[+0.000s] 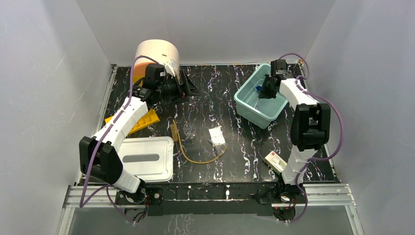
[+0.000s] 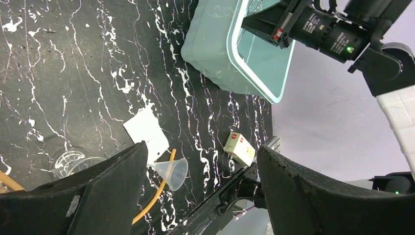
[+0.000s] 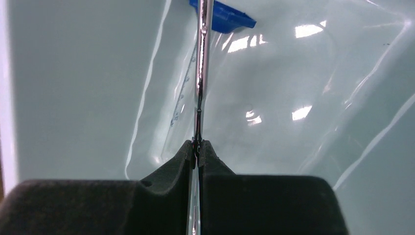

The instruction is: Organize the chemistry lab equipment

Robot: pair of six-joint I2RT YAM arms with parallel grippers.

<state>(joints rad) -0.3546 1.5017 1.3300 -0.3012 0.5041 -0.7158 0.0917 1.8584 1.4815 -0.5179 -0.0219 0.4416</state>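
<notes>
- Teal bin [image 1: 250, 108], far right of the table [image 1: 220, 98], contains the blue-tipped piece [image 3: 222, 14].
- Right end effector [image 3: 197, 147], inside the bin: clamped on a separate thin metal shaft.
- Left end effector [image 2: 201, 149], well left of the bin: jaws apart, empty.

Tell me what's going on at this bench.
The right gripper is down inside the teal bin, shut on a thin shiny rod that ends near a blue piece. The left gripper hangs open and empty at the back left of the table. The amber hose, small glass flask, small white packet, funnel and small box lie loose outside the bin.
</notes>
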